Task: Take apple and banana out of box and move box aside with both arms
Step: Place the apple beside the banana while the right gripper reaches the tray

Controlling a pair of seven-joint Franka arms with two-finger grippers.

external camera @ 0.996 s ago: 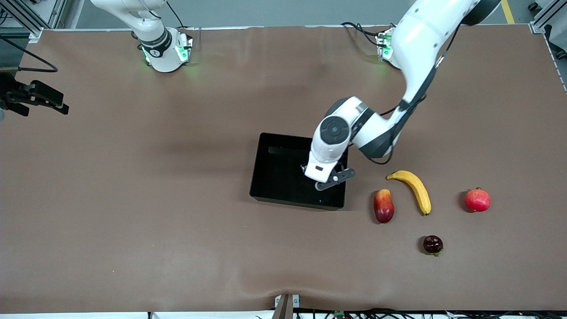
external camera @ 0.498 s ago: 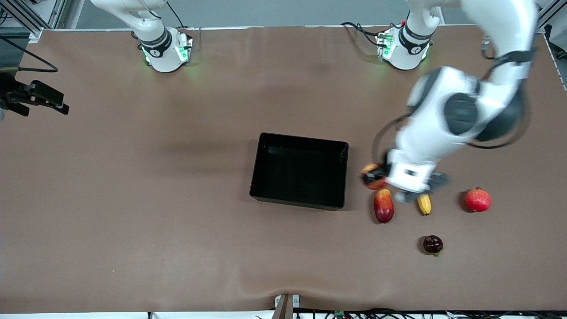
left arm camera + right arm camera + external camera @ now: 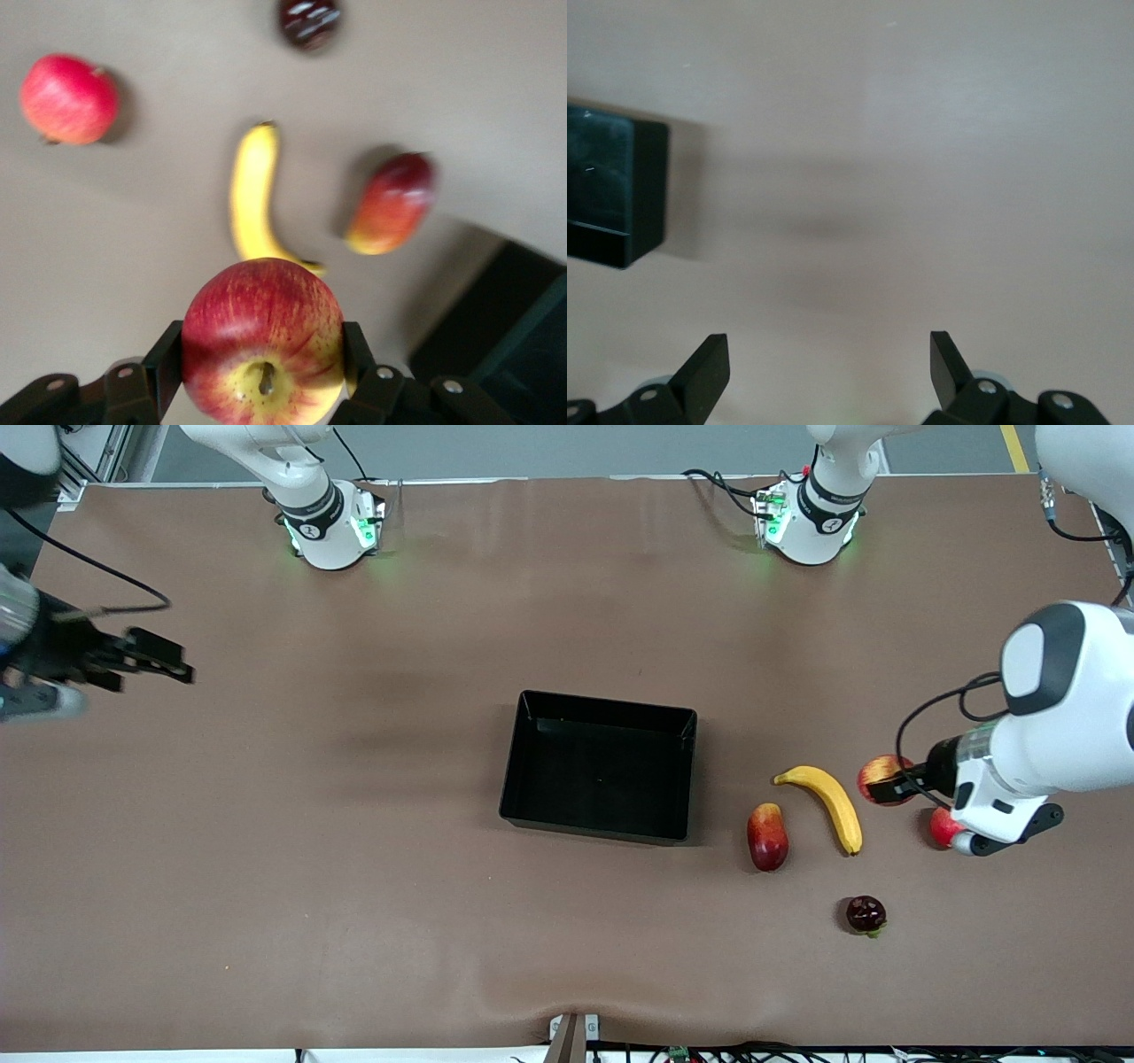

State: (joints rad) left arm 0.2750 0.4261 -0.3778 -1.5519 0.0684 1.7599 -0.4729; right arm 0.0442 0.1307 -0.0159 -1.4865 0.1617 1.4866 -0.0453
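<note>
My left gripper (image 3: pixel 889 783) is shut on the red-and-yellow apple (image 3: pixel 879 776) and holds it over the table between the banana and the pomegranate. In the left wrist view the apple (image 3: pixel 263 345) fills the space between the fingers (image 3: pixel 163 359). The yellow banana (image 3: pixel 826 802) lies on the table, also in the left wrist view (image 3: pixel 250 199). The black tray (image 3: pixel 532 755) stands empty at mid-table; its corner shows in the right wrist view (image 3: pixel 642 195). My right gripper (image 3: pixel 164 667) is open and empty over bare table at the right arm's end, as the right wrist view (image 3: pixel 830 359) shows.
A red-yellow mango-like fruit (image 3: pixel 767 837) lies between tray and banana. A red pomegranate (image 3: pixel 941 825) is partly hidden by my left wrist. A small dark red fruit (image 3: pixel 866 914) lies nearer to the front camera than the banana.
My left arm swung from over the tray toward the left arm's end of the table, carrying the apple past the banana. My right gripper shifted slightly toward mid-table.
</note>
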